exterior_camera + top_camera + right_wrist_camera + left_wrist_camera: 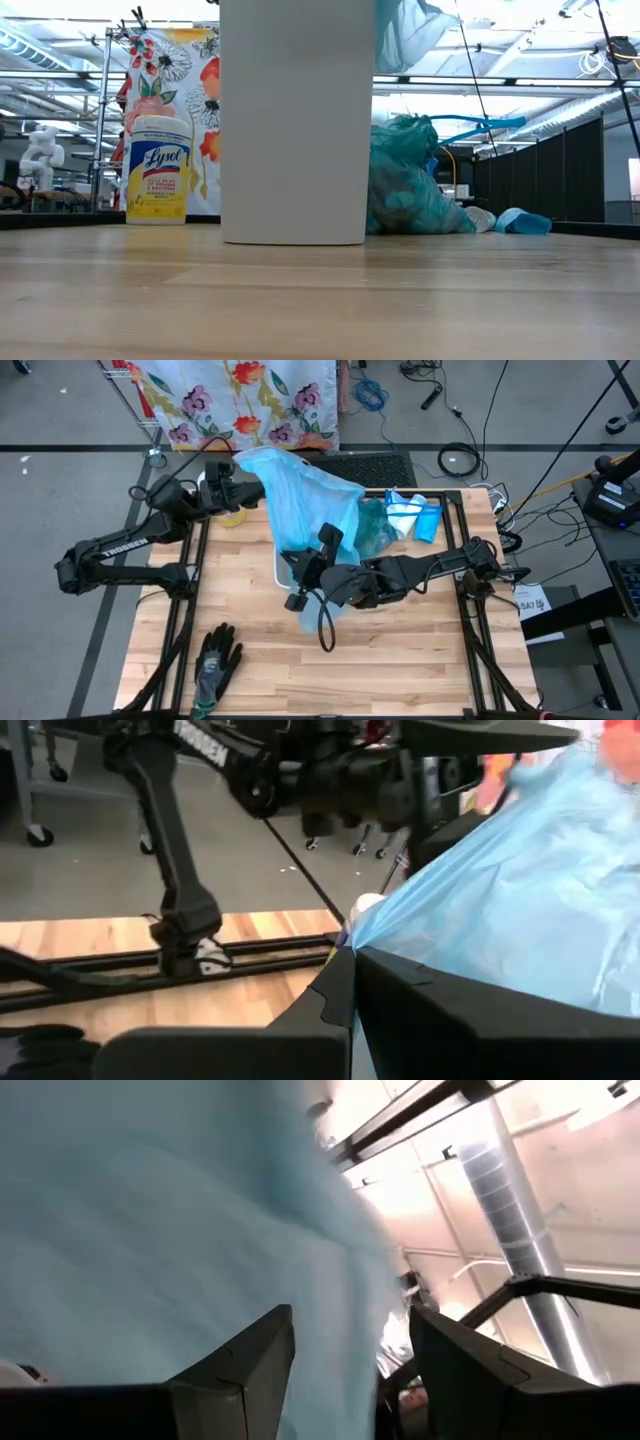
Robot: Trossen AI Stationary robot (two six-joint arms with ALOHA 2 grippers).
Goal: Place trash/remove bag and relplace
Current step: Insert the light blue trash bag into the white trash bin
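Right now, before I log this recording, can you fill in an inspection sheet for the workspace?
Surface: wooden table, mostly bare toward the front.
Job's things: white bin upright; light blue bag spread over it; tied teal bag beside the bin.
Clutter: work glove; Lysol canister; blue packets.
Grippers: right pincer shut on the light blue bag; left pincer open at the bag.
Cables: black loop under the right arm; floor cables.
Surroundings: floral cloth.
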